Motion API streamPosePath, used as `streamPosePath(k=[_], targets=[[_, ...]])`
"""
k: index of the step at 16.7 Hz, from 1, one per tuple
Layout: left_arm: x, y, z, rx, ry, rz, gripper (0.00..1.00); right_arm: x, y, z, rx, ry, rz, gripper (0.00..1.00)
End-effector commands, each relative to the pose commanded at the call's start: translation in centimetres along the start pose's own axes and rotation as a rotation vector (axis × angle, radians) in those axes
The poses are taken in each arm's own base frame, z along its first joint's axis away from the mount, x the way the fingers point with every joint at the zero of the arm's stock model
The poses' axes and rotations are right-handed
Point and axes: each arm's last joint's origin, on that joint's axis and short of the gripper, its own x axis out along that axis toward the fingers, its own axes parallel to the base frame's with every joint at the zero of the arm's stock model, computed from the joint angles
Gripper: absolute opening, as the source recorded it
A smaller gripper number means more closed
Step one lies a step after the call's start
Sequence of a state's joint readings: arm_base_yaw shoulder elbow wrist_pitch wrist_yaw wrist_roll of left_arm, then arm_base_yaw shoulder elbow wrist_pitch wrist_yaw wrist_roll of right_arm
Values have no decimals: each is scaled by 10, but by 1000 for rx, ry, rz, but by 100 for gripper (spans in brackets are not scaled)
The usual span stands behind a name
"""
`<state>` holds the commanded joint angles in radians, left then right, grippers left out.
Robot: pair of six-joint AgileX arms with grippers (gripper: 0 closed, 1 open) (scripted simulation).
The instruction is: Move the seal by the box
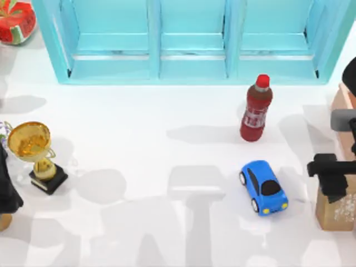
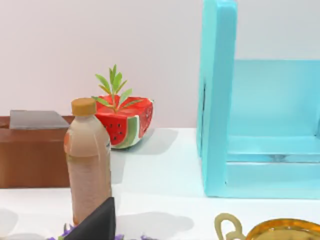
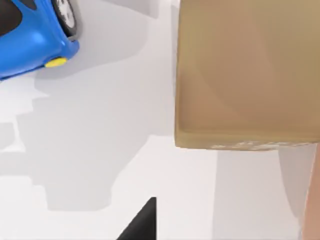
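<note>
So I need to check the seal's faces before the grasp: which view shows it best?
The right wrist view: the seal shows large, with its pale speckled mark along one edge. The top view has it at the table's right edge, partly under the right hand.

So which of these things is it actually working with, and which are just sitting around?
Working with:
- seal, at the table's right edge
- box, just behind it
- right gripper, over the seal

Sitting around:
- blue car
- red bottle
- trophy
- watermelon pot
- blue shelf
- tan bottle
- left arm, parked at the left edge
</note>
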<state>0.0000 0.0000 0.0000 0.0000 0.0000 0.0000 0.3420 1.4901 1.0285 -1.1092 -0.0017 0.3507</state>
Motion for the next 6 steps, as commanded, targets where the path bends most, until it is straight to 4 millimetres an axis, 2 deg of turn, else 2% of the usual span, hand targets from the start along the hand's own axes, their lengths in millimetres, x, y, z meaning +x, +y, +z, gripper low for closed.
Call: streamPosePath(k=[6], targets=[[0, 0, 0, 0, 0, 0, 100, 0, 0, 0, 0, 0, 0, 100]])
